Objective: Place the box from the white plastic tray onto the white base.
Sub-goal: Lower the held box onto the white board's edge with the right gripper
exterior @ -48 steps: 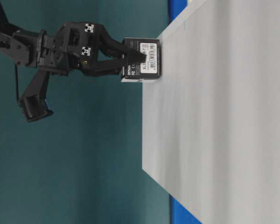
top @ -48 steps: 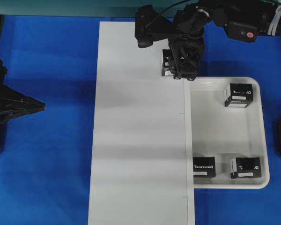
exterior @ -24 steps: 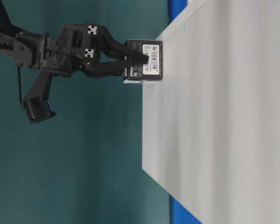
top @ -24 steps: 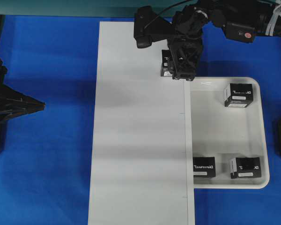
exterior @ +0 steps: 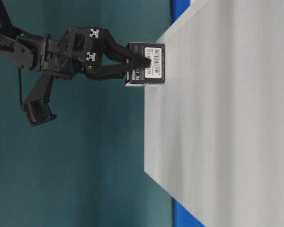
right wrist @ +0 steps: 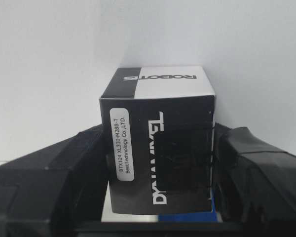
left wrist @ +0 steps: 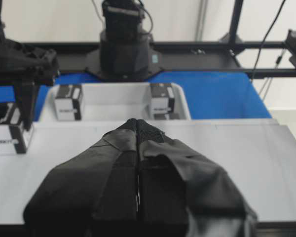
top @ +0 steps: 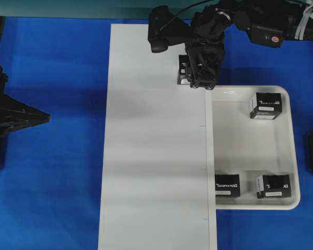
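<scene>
Black boxy carton (right wrist: pixel 160 148) clamped in right hand (top: pixel 203 78) over matte white base (top: pixel 156 156)

- white base (top: pixel 156 156): long flat board on blue table cover (top: pixel 57 182), runs top to bottom mid-frame.
- white plastic tray (top: pixel 295 151): just right of the base, its left side tucked under or against the base edge, can't tell which.
- three black boxes in tray: one upper right (top: pixel 266 105), two along near rim (top: pixel 227 185) (top: pixel 273 186).
- right gripper (top: pixel 202 73): pointing down over base's upper right area, just above tray corner, clamped around a fourth box (top: pixel 183 70); only the box's left part shows.
- left gripper (top: pixel 39 117): at far left over the blue cover, well apart from the base, fingers together in a point.
</scene>
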`<state>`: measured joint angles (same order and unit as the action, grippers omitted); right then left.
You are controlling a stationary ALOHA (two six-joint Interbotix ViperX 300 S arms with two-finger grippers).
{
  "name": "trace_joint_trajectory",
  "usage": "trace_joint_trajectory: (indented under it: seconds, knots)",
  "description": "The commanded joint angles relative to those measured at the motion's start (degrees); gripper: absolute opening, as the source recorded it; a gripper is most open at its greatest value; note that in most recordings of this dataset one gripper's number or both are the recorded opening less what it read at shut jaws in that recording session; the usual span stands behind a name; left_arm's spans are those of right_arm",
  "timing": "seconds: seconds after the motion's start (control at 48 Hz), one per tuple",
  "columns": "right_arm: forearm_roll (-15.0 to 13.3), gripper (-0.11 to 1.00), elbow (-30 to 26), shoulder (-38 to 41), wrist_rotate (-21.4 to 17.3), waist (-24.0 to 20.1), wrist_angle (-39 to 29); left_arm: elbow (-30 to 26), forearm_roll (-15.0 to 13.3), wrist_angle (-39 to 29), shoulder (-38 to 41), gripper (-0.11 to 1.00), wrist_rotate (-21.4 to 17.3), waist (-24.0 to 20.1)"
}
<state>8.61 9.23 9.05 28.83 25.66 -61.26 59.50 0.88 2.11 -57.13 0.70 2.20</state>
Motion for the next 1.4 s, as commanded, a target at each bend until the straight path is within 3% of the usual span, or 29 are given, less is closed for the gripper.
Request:
trace_joint_trajectory:
  seconds: [0.0, 0.563, 0.73, 0.855, 1.272, 1.376]
  knots:
    - [0.0, 0.58, 0.0, 0.97, 0.0, -0.62, 0.53, -1.58, 0.09, 0.44, 0.35, -0.07, 0.09, 0.18]
    - [0.0, 0.58, 0.18, 1.14, 0.0, -0.62, 0.53, -1.49, 0.09, 0.09, 0.53, -0.07, 0.0, 1.49]
    - [0.0, 0.87, 0.18, 1.05, 0.0, -0.7, 1.05, -1.49, 0.18, -0.18, 0.53, -0.07, 0.0, 1.49]
    - [0.0, 0.98, 0.18, 1.14, 0.0, -0.7, 1.93, -1.49, 0.09, -0.18, 0.53, -0.07, 0.0, 1.49]
    - [0.18, 0.99, 0.18, 0.62, -0.26, -0.88, 1.58, -1.41, 0.18, -0.09, 0.53, -0.07, 0.09, 1.41]
    - [0.26, 0.99, -0.26, -0.79, -2.02, -0.88, 0.53, -1.32, 0.09, -0.18, 0.53, -0.07, 0.09, 1.41]
